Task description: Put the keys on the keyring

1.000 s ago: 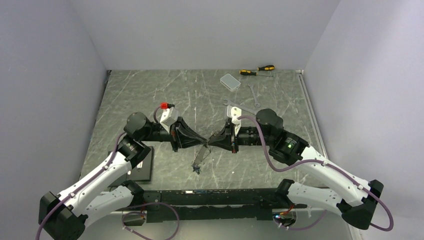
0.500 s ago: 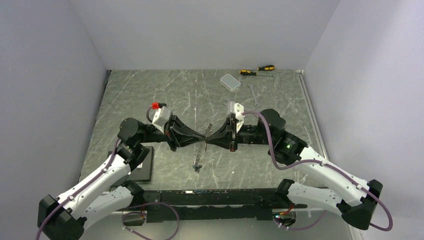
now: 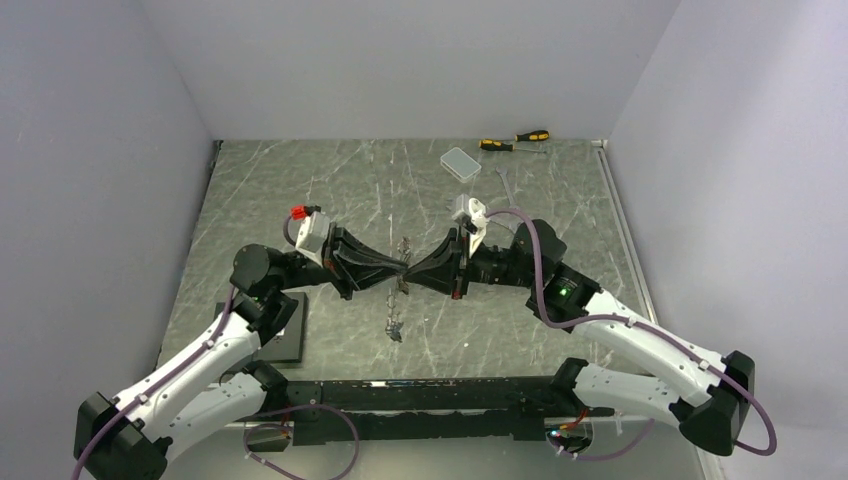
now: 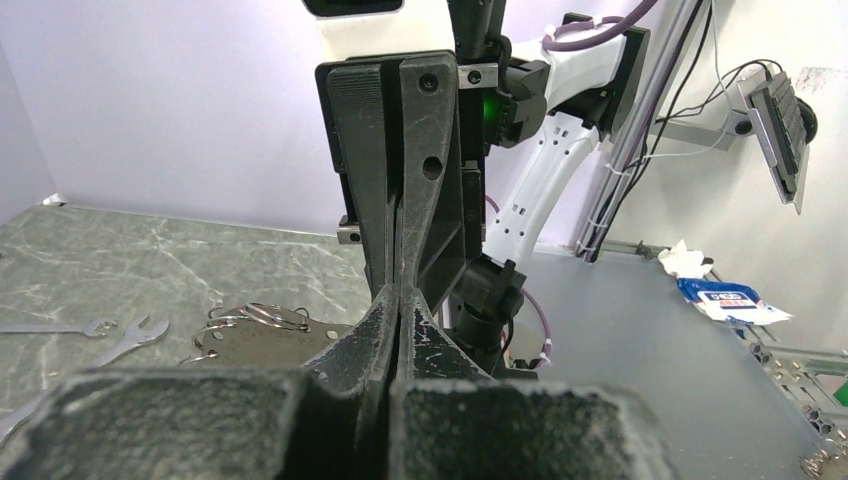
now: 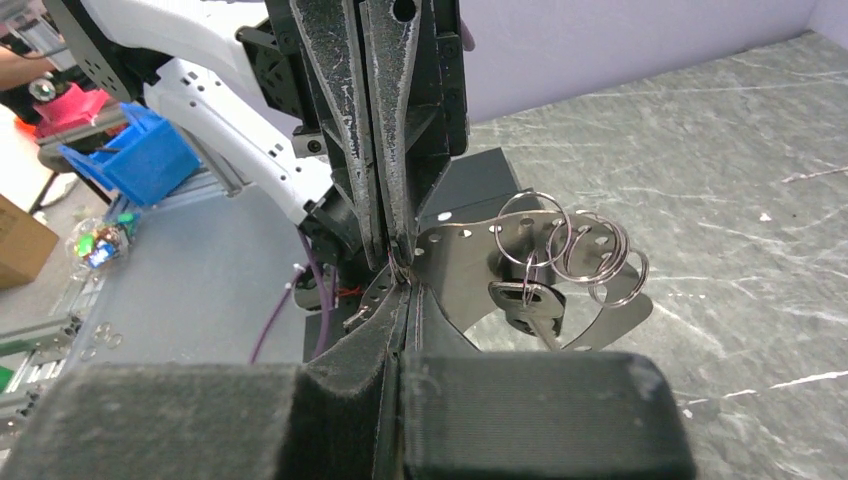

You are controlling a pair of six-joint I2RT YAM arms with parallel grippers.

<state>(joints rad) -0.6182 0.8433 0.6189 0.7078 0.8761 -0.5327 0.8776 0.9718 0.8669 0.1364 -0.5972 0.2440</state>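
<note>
Above the worktop (image 3: 300, 190), my left tool (image 3: 402, 268) and right tool (image 3: 414, 271) meet tip to tip, both pinched fully closed on a perforated metal strip (image 5: 470, 270). The keyring (image 5: 590, 255) hangs through the strip's holes, with one key (image 5: 522, 298) dangling beneath.

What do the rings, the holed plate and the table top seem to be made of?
The rings: thin bright wire with sharp glints, probably steel. The holed plate: flat sheet metal, duller grey sheen. The table top: grey-green with white veins, like marble, perhaps only a printed surface.
</note>
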